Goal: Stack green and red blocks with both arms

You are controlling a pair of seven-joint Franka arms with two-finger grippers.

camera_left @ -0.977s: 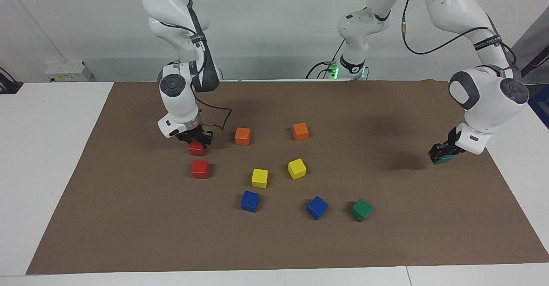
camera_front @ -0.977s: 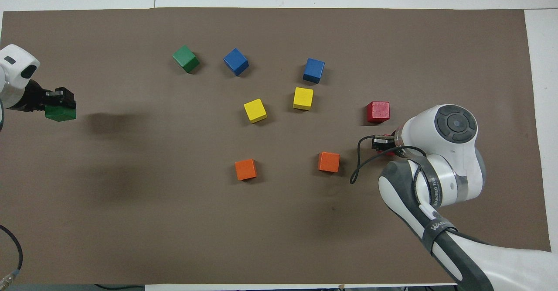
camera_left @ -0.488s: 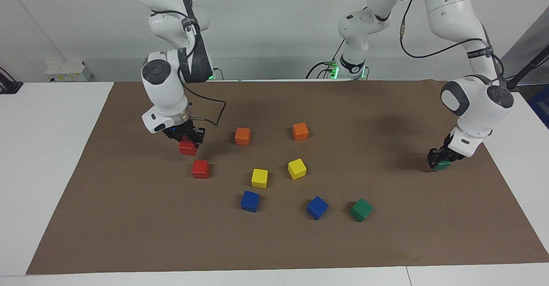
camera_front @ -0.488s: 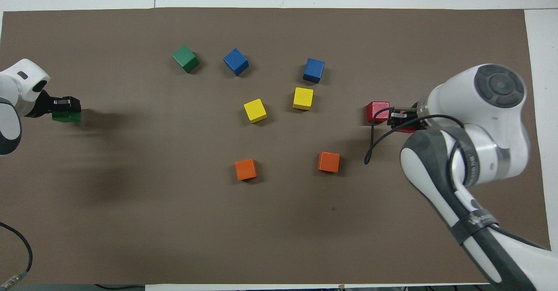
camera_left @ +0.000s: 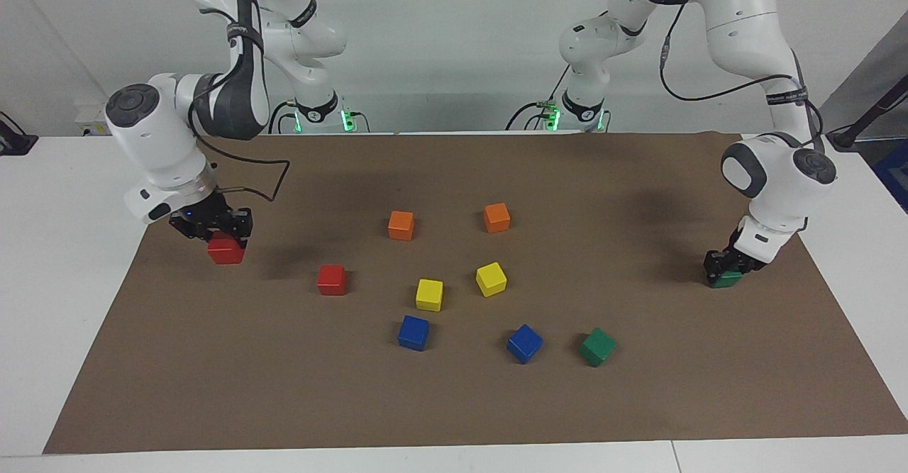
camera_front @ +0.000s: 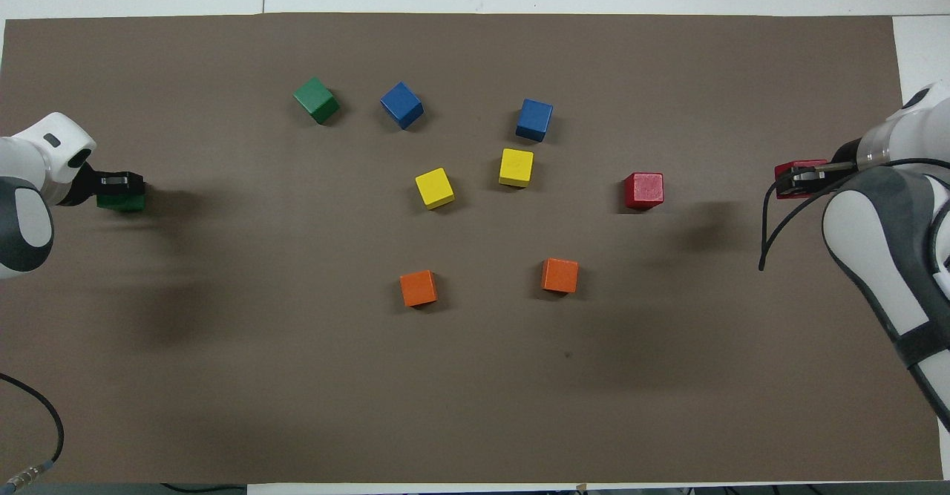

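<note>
Facing view: right gripper [camera_left: 223,235] clamps a red cube [camera_left: 226,252] well above the brown mat [camera_left: 454,402] at the right arm's end, likely founding a red stack away from the clutter; the second red cube [camera_left: 331,279] waits on the mat. Left gripper [camera_left: 725,269] pinches a green cube [camera_left: 723,279] low at the mat, at the left arm's end

Overhead view: both claws closed on their cubes; the loose green cube [camera_front: 316,100] lies beside a blue cube [camera_front: 401,105], farther from the robots
</note>
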